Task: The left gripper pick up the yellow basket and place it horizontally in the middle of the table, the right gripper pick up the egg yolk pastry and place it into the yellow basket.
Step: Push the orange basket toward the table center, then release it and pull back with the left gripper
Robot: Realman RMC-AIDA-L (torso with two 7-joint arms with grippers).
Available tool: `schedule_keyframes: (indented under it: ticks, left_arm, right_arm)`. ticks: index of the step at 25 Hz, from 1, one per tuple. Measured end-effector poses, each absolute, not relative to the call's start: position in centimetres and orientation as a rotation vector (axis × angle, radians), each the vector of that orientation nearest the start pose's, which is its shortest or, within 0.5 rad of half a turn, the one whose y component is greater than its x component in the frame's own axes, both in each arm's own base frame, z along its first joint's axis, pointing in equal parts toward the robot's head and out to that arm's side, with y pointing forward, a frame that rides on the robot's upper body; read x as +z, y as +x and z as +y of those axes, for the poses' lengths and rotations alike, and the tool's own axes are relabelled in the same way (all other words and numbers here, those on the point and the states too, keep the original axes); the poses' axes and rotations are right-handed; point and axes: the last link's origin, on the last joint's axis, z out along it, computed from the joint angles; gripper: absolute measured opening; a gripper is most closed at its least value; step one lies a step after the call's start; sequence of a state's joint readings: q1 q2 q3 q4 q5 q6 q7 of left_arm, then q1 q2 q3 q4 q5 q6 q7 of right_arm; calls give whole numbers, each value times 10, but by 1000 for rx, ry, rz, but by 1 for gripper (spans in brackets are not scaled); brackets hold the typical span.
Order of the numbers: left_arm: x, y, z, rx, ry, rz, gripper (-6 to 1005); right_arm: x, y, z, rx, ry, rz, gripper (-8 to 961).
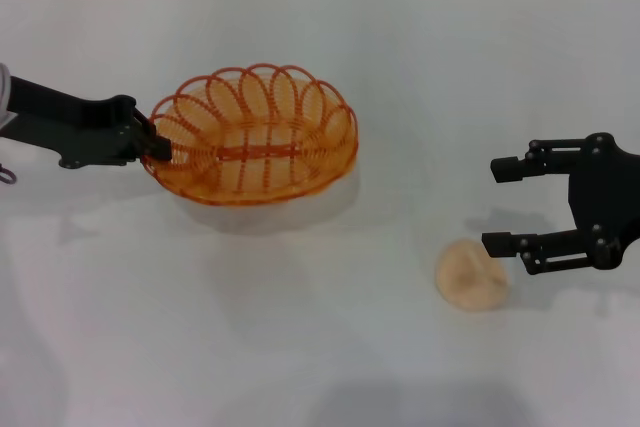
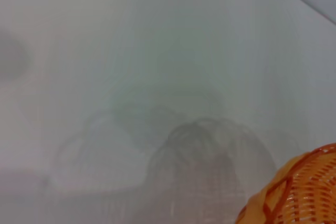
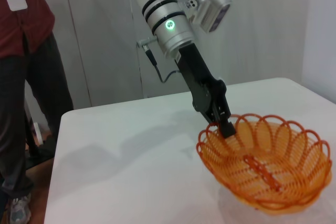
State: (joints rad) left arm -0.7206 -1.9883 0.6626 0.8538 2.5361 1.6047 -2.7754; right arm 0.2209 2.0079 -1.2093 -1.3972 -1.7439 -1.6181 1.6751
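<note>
One egg yolk pastry (image 1: 472, 275), nearest the table's (image 1: 300, 347) front edge and toward its right side: small, round, pale peach, smooth dome with a faint crease. It lies bare on the white tabletop.

Right gripper (image 1: 505, 205): two black fingers spread wide, holding nothing. Near fingertip (image 1: 497, 240) is well above the tabletop, not touching the pastry.

Left gripper (image 1: 160, 145): fingers pinched on the looped rim at the left end of the one yellow basket (image 1: 255, 135). Basket is oval, orange-yellow translucent wire, petal loops round the rim, woven flat bottom. It sits left of centre, long axis running left to right; right wrist view shows it raised and tilted above its shadow.

One person (image 3: 23, 51) stands beyond the table's left edge.
</note>
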Motion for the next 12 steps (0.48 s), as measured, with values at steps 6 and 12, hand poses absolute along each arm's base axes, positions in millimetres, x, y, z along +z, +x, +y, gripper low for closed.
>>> schedule_keyframes:
  ticks: [6,12]
  left_arm:
    - [44,-257,376,-86,-2088,-2060,78]
    - [34,-257,378,-3,-2083,-2073,78]
  right_arm:
    - [50,200,284,496,-2902,212,759]
    - [50,199,283,502,-2909,207,759]
